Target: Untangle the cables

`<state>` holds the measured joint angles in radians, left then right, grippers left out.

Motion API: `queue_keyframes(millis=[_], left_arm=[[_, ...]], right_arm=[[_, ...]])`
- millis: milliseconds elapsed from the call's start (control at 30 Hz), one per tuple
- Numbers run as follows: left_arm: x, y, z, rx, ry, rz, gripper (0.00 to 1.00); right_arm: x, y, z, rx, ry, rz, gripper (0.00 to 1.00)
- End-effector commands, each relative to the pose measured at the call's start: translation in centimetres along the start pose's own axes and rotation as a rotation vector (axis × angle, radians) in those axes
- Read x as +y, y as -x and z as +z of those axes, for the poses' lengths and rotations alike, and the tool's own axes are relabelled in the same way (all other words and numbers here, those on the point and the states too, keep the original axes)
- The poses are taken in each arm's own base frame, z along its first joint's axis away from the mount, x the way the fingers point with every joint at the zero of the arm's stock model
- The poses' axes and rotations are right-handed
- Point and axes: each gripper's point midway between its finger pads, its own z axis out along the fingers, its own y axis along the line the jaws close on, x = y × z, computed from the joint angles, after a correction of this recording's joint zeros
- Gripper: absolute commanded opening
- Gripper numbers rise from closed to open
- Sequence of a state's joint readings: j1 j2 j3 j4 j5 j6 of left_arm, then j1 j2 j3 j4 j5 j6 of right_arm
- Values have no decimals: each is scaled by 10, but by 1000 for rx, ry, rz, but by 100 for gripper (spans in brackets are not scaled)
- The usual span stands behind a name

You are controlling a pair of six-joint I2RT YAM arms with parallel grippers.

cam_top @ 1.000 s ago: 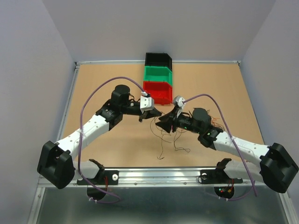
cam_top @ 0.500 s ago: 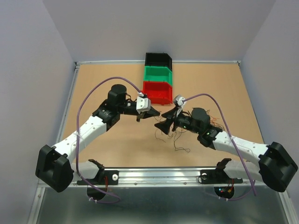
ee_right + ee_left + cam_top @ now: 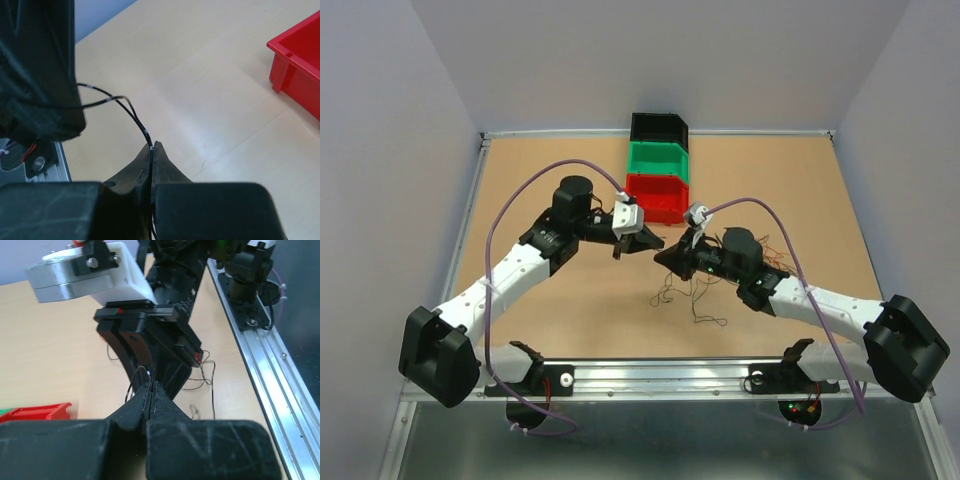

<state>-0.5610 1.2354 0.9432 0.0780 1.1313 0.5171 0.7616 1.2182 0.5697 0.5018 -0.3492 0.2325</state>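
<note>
- top external view: we see thin red, orange and black tangled cables (image 3: pixel 688 296) on the tan wooden table (image 3: pixel 550 170), just beside our right gripper (image 3: pixel 151 149).
- it pinches a black cable strand (image 3: pixel 141 129).
- our left gripper (image 3: pixel 151 390) pinches one too.

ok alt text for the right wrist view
The right end effector, shut, pinches a thin black cable that runs up and left to the other arm. Behind it: pale wooden table, red bin at the right edge.

Left arm (image 3: pixel 520 265) and right arm (image 3: pixel 820 305) angled inward, tips near each other, left fingers (image 3: pixel 132 412) pressed together, right fingers (image 3: pixel 170 172) likewise
</note>
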Motion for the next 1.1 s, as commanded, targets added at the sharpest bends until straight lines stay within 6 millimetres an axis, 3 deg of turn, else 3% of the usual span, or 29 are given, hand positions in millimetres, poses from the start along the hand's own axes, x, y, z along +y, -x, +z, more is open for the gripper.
queue_keyframes(millis=[0,33,67,200,267,300,333,400,500,567,667,767,867,900,1067], left_arm=[[51,26,-19,-46,238,-3,13],[60,28,-26,-64,277,-8,18],[68,20,-37,-71,324,-33,31],[85,17,-49,-65,428,-24,41],[95,12,-54,-57,497,-29,54],[107,10,-61,-50,575,-29,61],[114,4,-65,-41,619,-32,74],[128,-8,-72,-29,698,-53,82],[148,-25,-83,-9,785,-82,84],[160,-33,-97,-8,860,-114,85],[169,-34,-123,-44,947,-131,99],[172,-23,-155,-109,1051,-133,99],[169,-19,-167,-135,1093,-111,99],[168,-16,-169,-141,1099,-99,99],[170,-22,-163,-117,1060,-96,99]], right_arm=[[16,42,2,-104,43,-26,0],[15,44,0,-114,33,-23,1],[16,48,-4,-129,30,-23,0],[9,63,-14,-192,-46,9,1],[7,71,-17,-216,-70,18,1],[3,85,-18,-241,-107,18,1],[0,91,-17,-246,-131,21,1],[-6,126,-11,-288,-180,-1,1],[-25,149,-2,-268,-252,-23,0],[-47,177,7,-295,-274,-10,0],[-69,212,26,-329,-273,-6,1],[-93,235,45,-346,-282,-20,1],[-113,245,57,-357,-300,-34,1],[-128,244,68,-347,-307,-41,1],[-183,224,88,-303,-349,-7,1]])
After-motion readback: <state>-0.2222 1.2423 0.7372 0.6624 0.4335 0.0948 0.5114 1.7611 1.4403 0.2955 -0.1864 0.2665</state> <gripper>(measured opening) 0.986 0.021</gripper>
